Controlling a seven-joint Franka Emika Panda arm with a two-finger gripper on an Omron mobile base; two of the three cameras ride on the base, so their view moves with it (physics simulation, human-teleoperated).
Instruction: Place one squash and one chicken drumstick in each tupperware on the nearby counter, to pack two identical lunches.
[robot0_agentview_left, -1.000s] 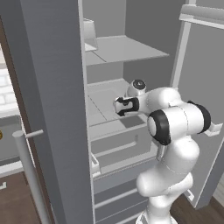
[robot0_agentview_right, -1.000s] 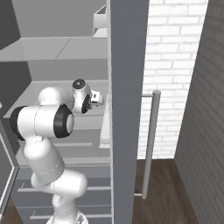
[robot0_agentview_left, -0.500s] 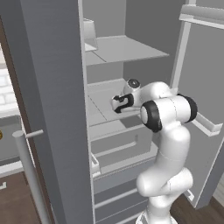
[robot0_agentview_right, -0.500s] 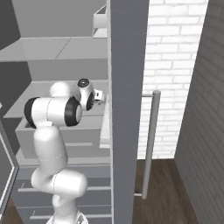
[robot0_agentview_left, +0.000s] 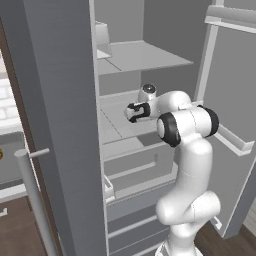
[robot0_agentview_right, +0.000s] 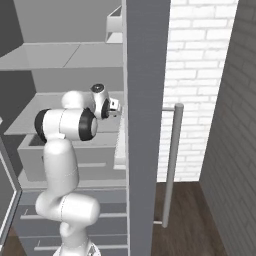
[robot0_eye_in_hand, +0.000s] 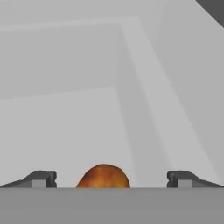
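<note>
Reaching deeper onto the fridge shelf (robot0_agentview_left: 125, 127), the gripper (robot0_eye_in_hand: 111, 178) is spread wide. A chicken drumstick (robot0_eye_in_hand: 103, 176) is framed between its fingertips, ungrasped

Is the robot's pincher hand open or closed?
Open. The gripper has its two fingertips far apart, with a chicken drumstick between them, untouched.

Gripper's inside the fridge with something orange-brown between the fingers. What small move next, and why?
Probably ease the gripper forward a touch, then close. Its jaws stand wide open with the drumstick centred between the fingertips, but only its rounded end shows, so it is likely not yet deep enough for a firm grip.
</note>
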